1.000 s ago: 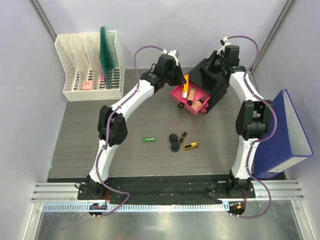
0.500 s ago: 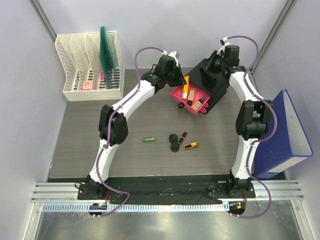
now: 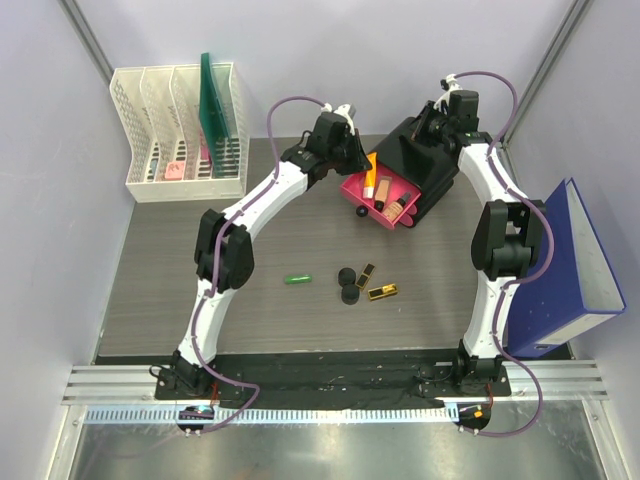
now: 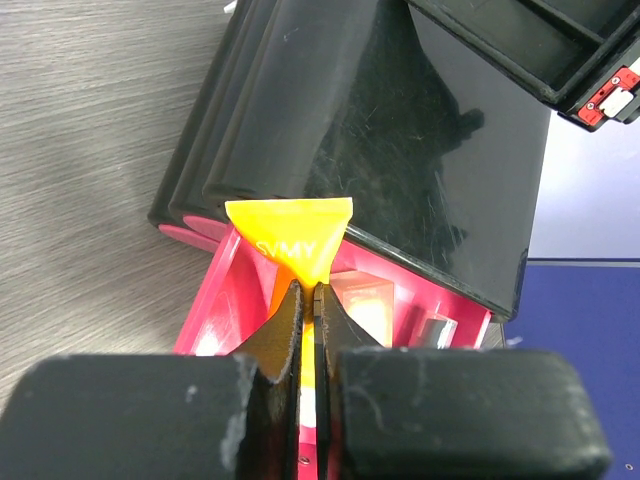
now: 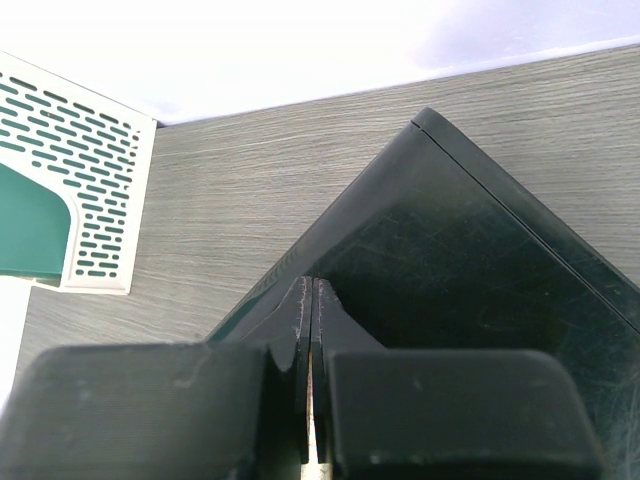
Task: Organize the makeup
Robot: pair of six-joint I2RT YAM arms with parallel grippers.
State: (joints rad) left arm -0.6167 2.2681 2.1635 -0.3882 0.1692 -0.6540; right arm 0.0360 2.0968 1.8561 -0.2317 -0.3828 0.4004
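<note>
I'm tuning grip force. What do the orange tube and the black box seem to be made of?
The orange tube: likely soft, slightly translucent plastic; its flat crimped end glows in the light. The black box: probably hard glossy plastic; it shows reflections and fine scratches.

Right tool (image 5: 308, 292) jaws closed tip to tip, positioned over the scuffed glossy top of the black box (image 5: 480, 300). Grey wood-grain worktop (image 5: 250, 180) beyond. White perforated rack (image 5: 80, 150) at left, green panel (image 5: 25, 235) inside.
</note>
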